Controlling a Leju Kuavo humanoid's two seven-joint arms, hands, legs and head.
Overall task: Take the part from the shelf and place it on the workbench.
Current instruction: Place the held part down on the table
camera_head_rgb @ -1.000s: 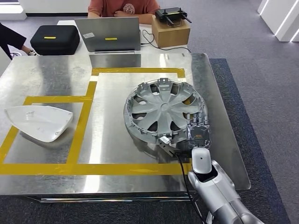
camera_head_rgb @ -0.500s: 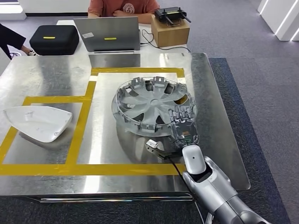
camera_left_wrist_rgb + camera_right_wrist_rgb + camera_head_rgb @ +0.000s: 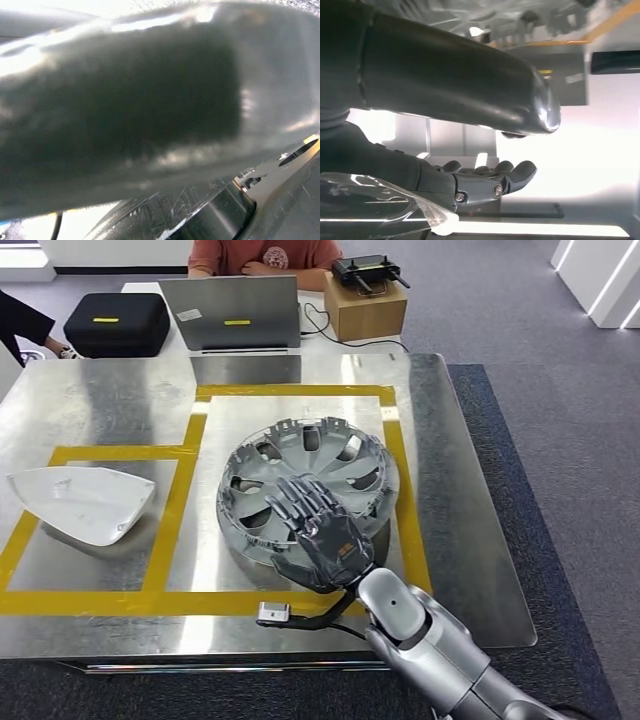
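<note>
The wheel cover (image 3: 308, 480) lies on the table (image 3: 468, 540), inside the yellow tape frame (image 3: 294, 392), directly under the right hand (image 3: 321, 530). This hand is spread flat over the near rim of the cover, palm down; its fingers (image 3: 497, 181) are stretched out and grasp nothing, though I cannot tell surely if they touch the rim. In my judgement the placing step is almost finished. The next move calls for lifting the hand straight up without dragging the cover. The state of the left hand I cannot tell.
</note>
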